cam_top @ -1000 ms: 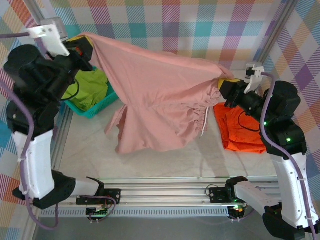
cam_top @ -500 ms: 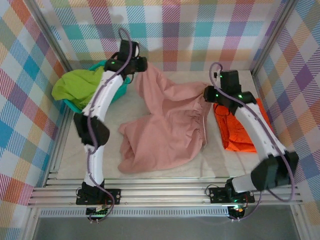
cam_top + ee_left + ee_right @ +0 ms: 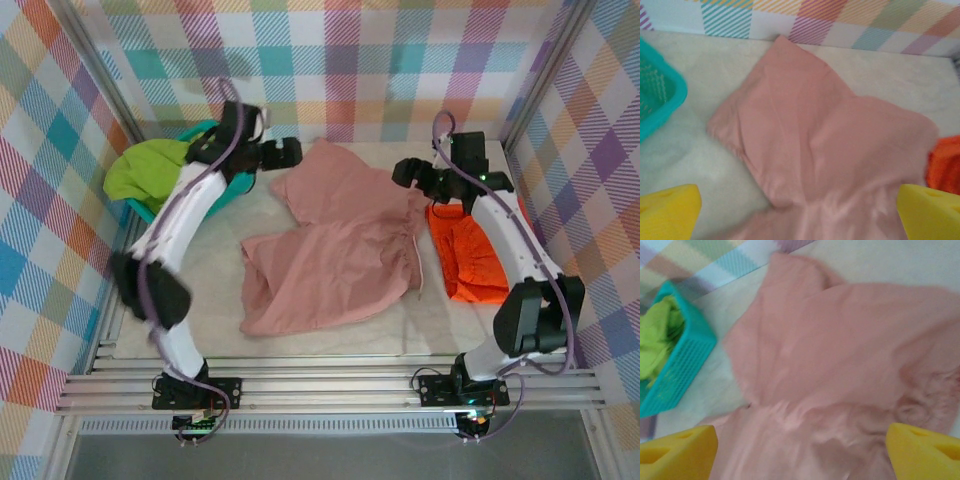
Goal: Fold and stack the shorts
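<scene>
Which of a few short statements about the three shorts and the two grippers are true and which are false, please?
1. The pink shorts lie on the table, between the two arms. True.
2. The lime green shorts are spread flat on the table. False: they sit bunched in the teal basket at the far left.
3. The left gripper and the right gripper are both open, with nothing held between their yellow pads. True.
4. The orange shorts are stacked on top of the pink shorts. False: they lie beside the pink pair, at the right side of the table.
</scene>
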